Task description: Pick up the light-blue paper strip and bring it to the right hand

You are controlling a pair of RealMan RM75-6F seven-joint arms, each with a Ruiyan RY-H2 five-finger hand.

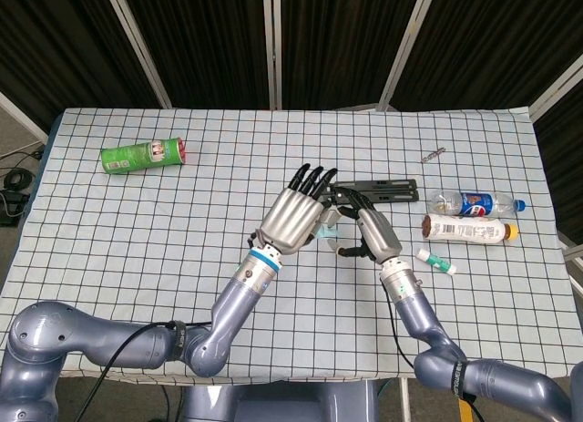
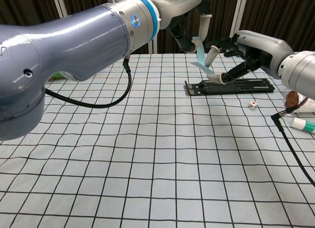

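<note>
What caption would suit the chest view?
Left hand holds the light-blue paper strip up to the open right hand above the checked table.

Looks like a robotics lab or test bay, not anyone's home. The table (image 1: 137, 249) fills the middle of the head view and is covered with a white cloth printed in a black grid, the sort used for staged setups. Across the top of the frame hang black curtains (image 1: 209, 39) on bare metal poles (image 1: 271, 44), like a screened-off booth. Random props sit around: a green can (image 1: 143, 155) at upper left, two bottles (image 1: 469, 216) at right. Loose cables (image 1: 14, 180) lie on the grey floor at the left edge
</note>
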